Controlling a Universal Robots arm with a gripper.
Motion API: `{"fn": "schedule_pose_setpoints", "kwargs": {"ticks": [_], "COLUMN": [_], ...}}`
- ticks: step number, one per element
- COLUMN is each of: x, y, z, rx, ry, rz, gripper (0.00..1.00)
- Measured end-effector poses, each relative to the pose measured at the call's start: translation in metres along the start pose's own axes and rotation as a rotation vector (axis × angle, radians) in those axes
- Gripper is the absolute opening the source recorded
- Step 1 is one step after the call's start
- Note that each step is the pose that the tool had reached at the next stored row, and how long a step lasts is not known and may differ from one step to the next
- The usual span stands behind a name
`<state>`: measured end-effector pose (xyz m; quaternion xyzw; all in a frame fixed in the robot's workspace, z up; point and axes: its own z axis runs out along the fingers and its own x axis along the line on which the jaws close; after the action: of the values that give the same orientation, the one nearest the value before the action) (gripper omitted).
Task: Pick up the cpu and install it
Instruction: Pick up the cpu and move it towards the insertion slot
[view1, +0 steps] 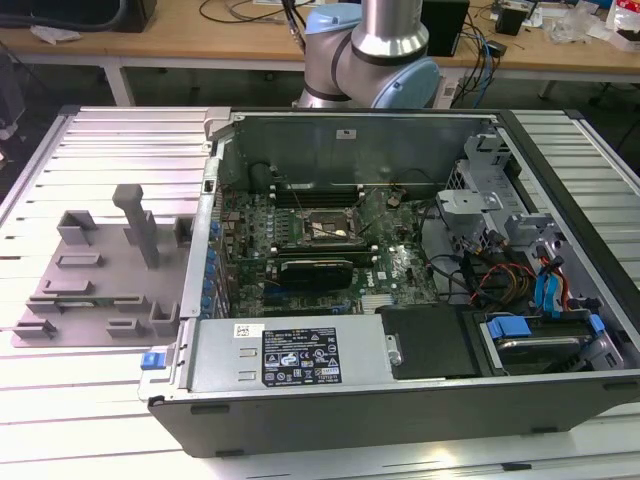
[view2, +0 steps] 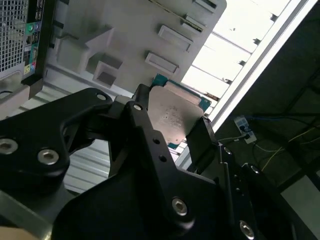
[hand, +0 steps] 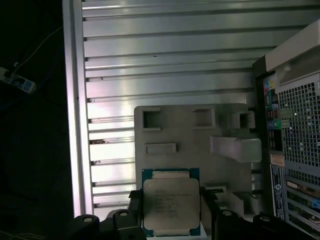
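Hand (hand: 171, 220) (view2: 172, 126) pinches the cpu (hand: 170, 204) (view2: 174, 116) by two opposite edges, one black finger (hand: 134, 202) (view2: 142, 107) on each side, metal top facing the camera in both wrist views. Beyond the hand, well clear of it, the grey fixture (hand: 200, 135) (view2: 125, 30) lies on the ribbed counter (hand: 165, 65), with the open PC case (hand: 295, 125) just beside the fixture. In the exterior view the arm (view1: 385, 40) rises behind the case (view1: 400, 400), whose socket (view1: 325, 228) sits on the board inside, and the fixture (view1: 100, 270) lies beside it.
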<state>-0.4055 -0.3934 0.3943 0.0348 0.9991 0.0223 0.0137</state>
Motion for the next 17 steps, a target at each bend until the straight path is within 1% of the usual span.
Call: {"fn": "schedule_pose_setpoints", "kwargs": {"ticks": [2,4,7,11,14,17], "x": [-0.0036,-0.0207,-0.0348,-0.0427,-0.0526,-0.0598], "y": [0.0001,0.0013,0.0022,0.0027,0.0033,0.0037], "z": [0.0000,0.0005,0.0010,0.0012,0.0014,0.0017], "rx": [-0.0004,-0.0003,-0.0003,-0.0003,-0.0003,-0.0003], "ry": [0.0007,0.0006,0.0006,0.0007,0.0007,0.0007], "rz": [-0.012,-0.011,-0.011,-0.011,-0.011,-0.011], "gripper": [0.55,0.55,0.55,0.55,0.55,0.55]}}
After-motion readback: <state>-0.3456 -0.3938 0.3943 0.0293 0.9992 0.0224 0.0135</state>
